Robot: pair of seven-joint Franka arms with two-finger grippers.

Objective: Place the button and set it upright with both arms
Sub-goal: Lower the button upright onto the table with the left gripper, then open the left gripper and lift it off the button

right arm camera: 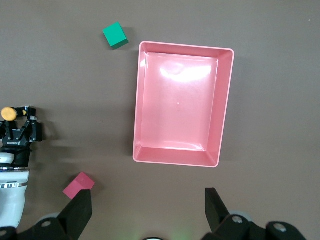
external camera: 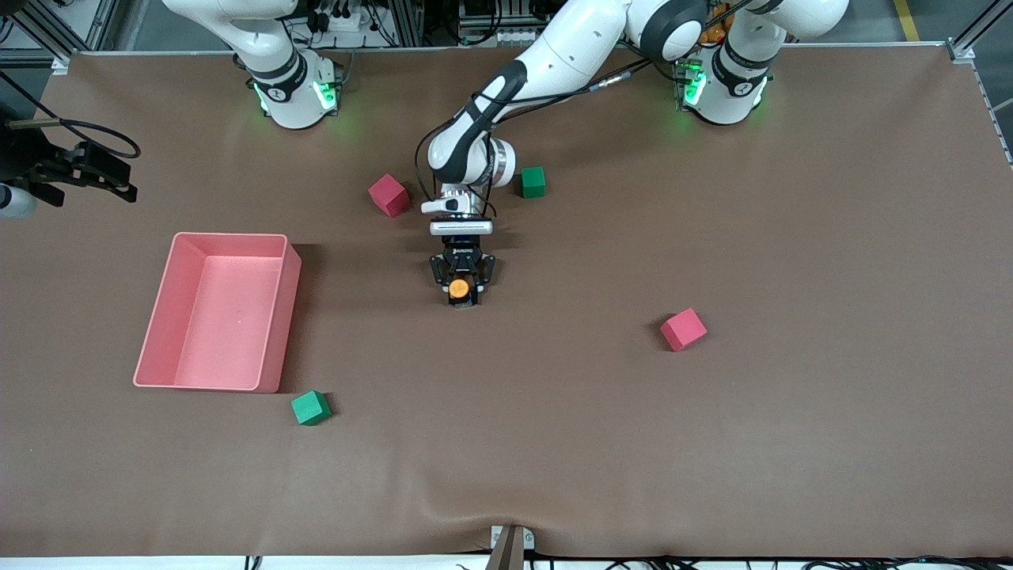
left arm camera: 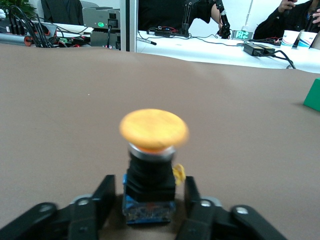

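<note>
The button [external camera: 458, 288] has a round orange cap on a black body with a blue base. It stands upright on the brown table near the middle. My left gripper [external camera: 461, 294] is low around it. In the left wrist view the button [left arm camera: 152, 132] sits between the left gripper's [left arm camera: 150, 205] open fingers, with a small gap on each side. My right gripper [right arm camera: 147, 210] is open and empty, high over the table near the right arm's base. Its view shows the button [right arm camera: 8, 113] and the left gripper [right arm camera: 17, 131] far off.
A pink bin [external camera: 278, 332] lies toward the right arm's end and also shows in the right wrist view [right arm camera: 137, 115]. Red cubes [external camera: 388, 195] [external camera: 683, 329] and green cubes [external camera: 533, 181] [external camera: 310, 408] are scattered around. One green cube [left arm camera: 314, 95] shows in the left wrist view.
</note>
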